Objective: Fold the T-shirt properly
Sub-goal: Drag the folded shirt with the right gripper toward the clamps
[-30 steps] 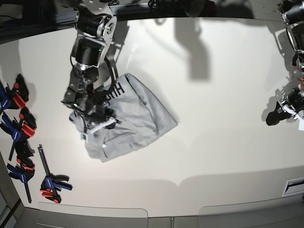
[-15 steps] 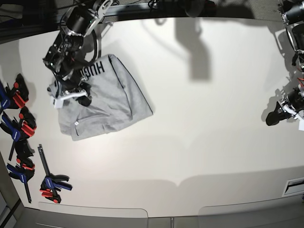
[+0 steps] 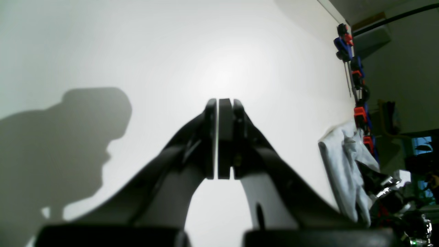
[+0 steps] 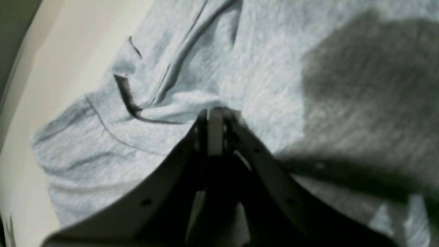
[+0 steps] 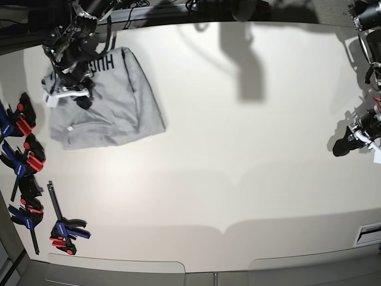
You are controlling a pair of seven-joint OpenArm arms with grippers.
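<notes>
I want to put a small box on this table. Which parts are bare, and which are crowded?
The white table is bare across its middle, from the folded light grey cotton T-shirt to the shut left gripper. The left edge is crowded with red and blue clamps, and the right gripper is shut on the shirt.

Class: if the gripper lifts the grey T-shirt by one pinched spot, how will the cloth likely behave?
The T-shirt would probably droop and unfold: its fabric wrinkles softly around the right gripper. It looks light, so it likely slides easily across the smooth table.
</notes>
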